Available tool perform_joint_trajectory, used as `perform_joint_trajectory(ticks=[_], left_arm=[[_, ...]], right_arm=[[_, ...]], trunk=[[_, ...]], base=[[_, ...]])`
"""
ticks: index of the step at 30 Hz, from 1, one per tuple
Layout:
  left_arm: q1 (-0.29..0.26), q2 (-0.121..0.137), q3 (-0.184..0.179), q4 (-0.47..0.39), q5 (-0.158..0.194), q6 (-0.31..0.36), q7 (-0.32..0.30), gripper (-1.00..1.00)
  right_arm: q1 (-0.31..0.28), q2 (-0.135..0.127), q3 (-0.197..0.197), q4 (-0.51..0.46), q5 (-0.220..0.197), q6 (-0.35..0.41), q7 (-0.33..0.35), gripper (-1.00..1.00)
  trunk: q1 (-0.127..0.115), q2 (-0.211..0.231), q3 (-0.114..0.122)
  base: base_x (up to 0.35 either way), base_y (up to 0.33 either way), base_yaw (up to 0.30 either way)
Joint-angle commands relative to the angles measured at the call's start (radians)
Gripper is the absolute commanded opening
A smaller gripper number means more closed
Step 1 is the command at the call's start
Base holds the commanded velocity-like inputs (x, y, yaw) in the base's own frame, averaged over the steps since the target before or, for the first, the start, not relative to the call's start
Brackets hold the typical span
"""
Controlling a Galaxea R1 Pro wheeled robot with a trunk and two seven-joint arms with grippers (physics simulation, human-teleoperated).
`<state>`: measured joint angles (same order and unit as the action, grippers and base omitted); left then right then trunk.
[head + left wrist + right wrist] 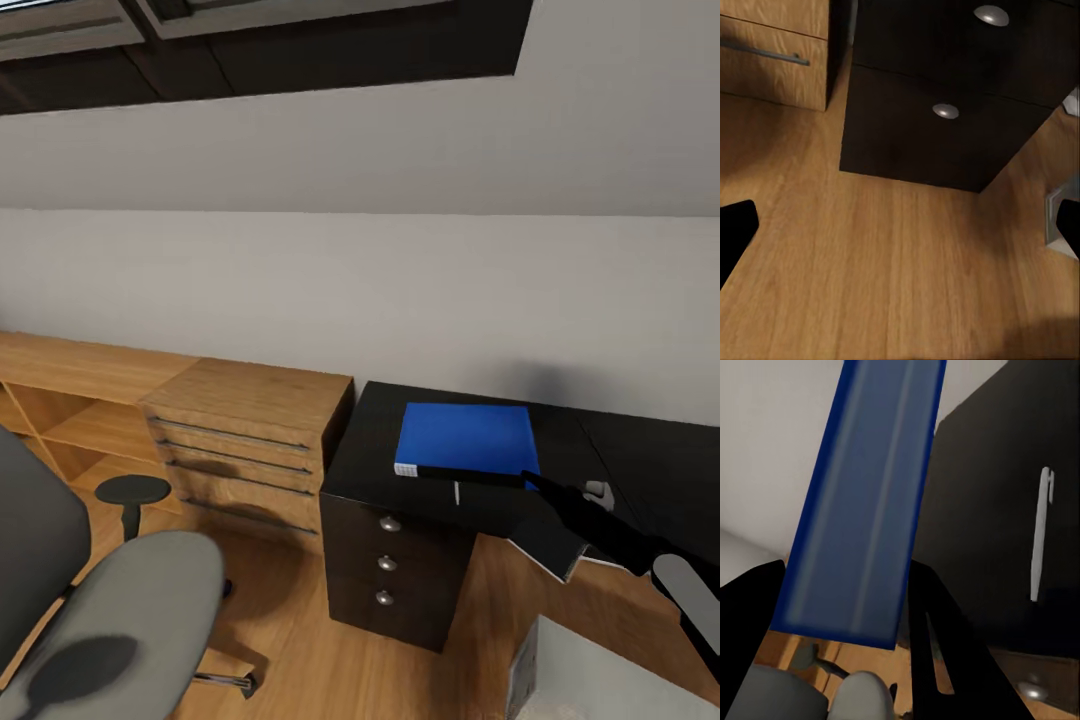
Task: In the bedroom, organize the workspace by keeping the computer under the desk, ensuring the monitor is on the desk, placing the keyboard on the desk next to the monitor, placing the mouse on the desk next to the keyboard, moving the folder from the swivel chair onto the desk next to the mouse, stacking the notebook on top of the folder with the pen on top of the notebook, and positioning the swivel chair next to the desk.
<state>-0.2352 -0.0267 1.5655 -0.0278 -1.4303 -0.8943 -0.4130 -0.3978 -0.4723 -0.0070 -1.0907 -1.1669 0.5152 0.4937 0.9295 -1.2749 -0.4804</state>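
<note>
Padding of the swivel chair (110, 610) fills the head view's lower left, its grey seat bare and its base on the wood floor. Next to the right comes the light wooden cabinet (245, 440) with bar handles against the wall, and after it the black desk (400, 475) with its three round-knobbed drawers.

Held above that desk end is the folder (465, 440), bright blue with its dark spine edge toward the robot, roughly flat over the top. A thin pale pen (457, 492) lies on the desk just in front of the spine. Further right, the right gripper (530, 482) reaches in from the lower right and pinches the folder's near right corner; the right wrist view shows the blue edge (862, 510) running between the two dark fingers (937, 622), so I judge it clamped on the folder.

The left gripper (900, 225) hangs low over the floor beside the drawer block, fingers spread wide apart and holding nothing.

The step in hand looks like setting the folder down. To do it well, lower the folder until it lies fully flat, keep it clear of the pen, then spread the fingers and draw back level so the folder does not slide.
</note>
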Motion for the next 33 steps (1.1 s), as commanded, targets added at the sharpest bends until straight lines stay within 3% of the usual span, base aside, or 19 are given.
perform_joint_trajectory(ticks=[1,20,33], left_arm=[[0.0,-0.001,0.008,-0.003,-0.002,-0.002,-0.009,1.0],[0.0,-0.003,0.007,-0.003,-0.002,-0.002,-0.009,1.0],[-0.001,-0.007,0.005,-0.003,-0.002,0.0,-0.008,1.0]], right_arm=[[-0.001,0.001,0.0,0.001,-0.008,0.006,-0.001,-1.0],[-0.001,0.001,0.0,0.007,-0.001,0.002,0.0,-1.0],[-0.001,0.004,0.003,0.03,0.004,-0.079,-0.001,-1.0]], trunk=[[0.0,-0.001,-0.001],[0.0,-0.001,-0.001],[0.0,-0.001,-0.001]], base=[[0.0,0.0,-0.267],[0.0,0.0,-0.267],[0.0,0.0,-0.25]])
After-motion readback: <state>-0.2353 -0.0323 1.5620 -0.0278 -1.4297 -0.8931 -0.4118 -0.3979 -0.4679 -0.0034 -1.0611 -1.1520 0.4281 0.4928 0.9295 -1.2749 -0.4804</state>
